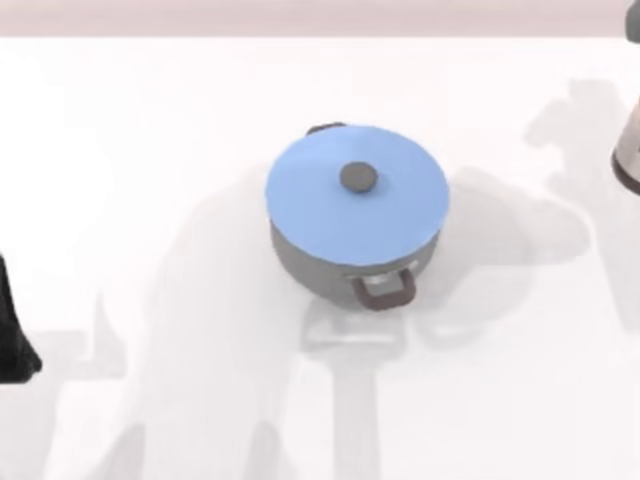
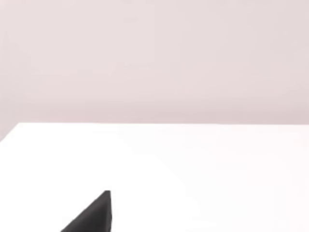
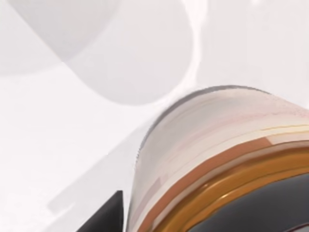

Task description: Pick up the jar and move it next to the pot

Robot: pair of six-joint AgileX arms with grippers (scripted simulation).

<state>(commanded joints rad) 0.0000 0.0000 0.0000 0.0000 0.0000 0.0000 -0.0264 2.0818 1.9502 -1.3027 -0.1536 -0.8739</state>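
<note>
Pot: the large round grey cooking pot (image 1: 345,262) stands upright near the middle of the white worktop (image 1: 160,150) in the top view, closed by a flat light-blue lid (image 1: 356,196) with a round grey knob (image 1: 358,178) at its centre.
Pot handles: one dark brownish side handle (image 1: 383,289) faces the near edge of the worktop; only the tip of the other shows past the lid at the far side.
Jar: the small cylindrical jar (image 1: 630,150) with a white label and dark brown base shows only as a sliver at the right edge of the top view, well apart from the pot.
Jar up close: in the right wrist view the jar (image 3: 217,159) fills much of the picture, with its pale label, an orange-red band and a dark top part, seen very near the camera.
Right pincer: one dark finger (image 3: 106,215) shows just beside the jar's wall in the right wrist view; the other finger is out of sight, so I cannot tell how wide the pincer stands or whether it has hold of the jar.
Left arm: a dark part of it (image 1: 15,340) sits at the left edge of the top view, well apart from the pot.
Left pincer: only a dark fingertip (image 2: 94,215) shows over bare worktop in the left wrist view; its opening cannot be told, and nothing is seen in it.
</note>
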